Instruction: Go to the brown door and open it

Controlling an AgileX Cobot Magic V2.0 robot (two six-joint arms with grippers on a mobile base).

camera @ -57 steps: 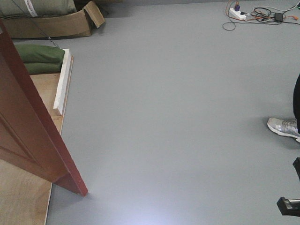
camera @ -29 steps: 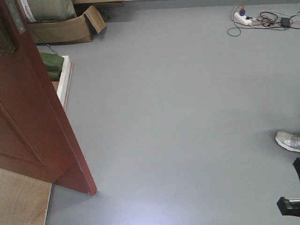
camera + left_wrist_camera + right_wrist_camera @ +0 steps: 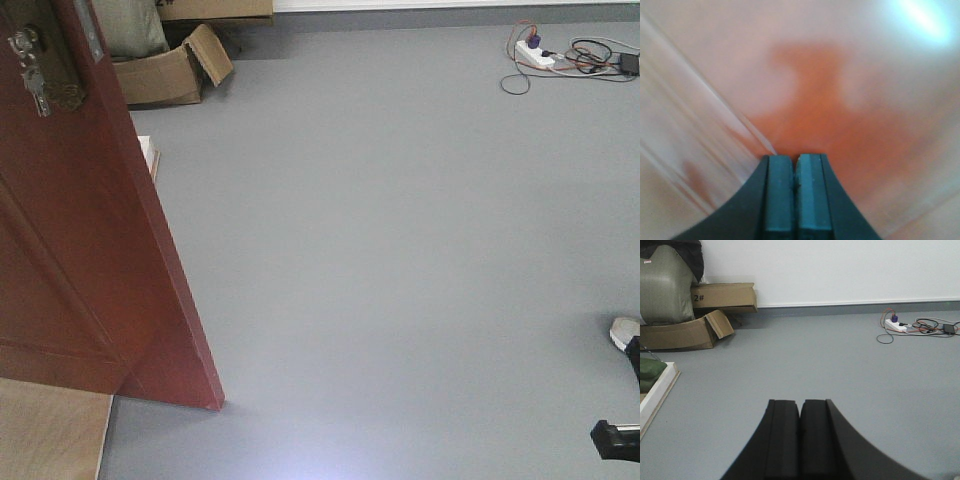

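The brown door [image 3: 90,250] is seen at frame left, boxes [image 3: 175,65] stacked behind; both tools, left [image 3: 795,192] and right [image 3: 800,437], are clenched empty.

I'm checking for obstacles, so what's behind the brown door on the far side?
Past the brown door: an open cardboard box, a white board's corner and wooden flooring. The door covers the rest.

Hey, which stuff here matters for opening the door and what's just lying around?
For the job:
brown door
door handle
left gripper, shut, close to the door panel

Lying about:
cardboard box
power strip with cables
shoe
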